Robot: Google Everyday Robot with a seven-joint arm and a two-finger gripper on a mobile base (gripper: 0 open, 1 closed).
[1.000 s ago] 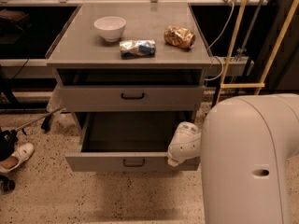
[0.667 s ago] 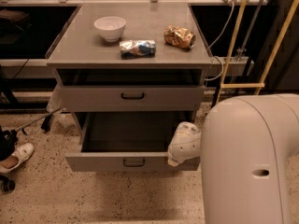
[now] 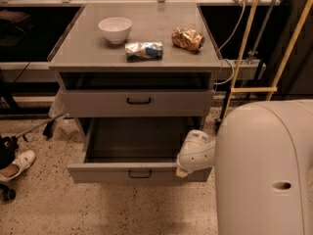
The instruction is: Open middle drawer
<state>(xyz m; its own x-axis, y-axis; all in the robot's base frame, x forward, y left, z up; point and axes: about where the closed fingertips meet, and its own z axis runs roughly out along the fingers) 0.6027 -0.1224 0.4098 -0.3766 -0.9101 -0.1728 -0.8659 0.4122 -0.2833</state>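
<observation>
The middle drawer point(image 3: 139, 172) is a wide grey drawer with a small black loop handle. It stands pulled out towards me, and its dark inside looks empty. The taller-fronted top drawer point(image 3: 139, 102) above it is partly open. The lowest drawer is hidden under the open one. My gripper point(image 3: 185, 169) is the white end of the arm and sits at the open drawer's right front corner, against its front edge.
On the cabinet top point(image 3: 88, 53) stand a white bowl point(image 3: 115, 29), a blue-and-white packet point(image 3: 143, 50) and a brown snack bag point(image 3: 187, 38). My white body point(image 3: 266, 175) fills the lower right. A person's foot in a shoe point(image 3: 17, 163) rests on the floor at left. Yellow poles point(image 3: 243, 58) and cables stand at right.
</observation>
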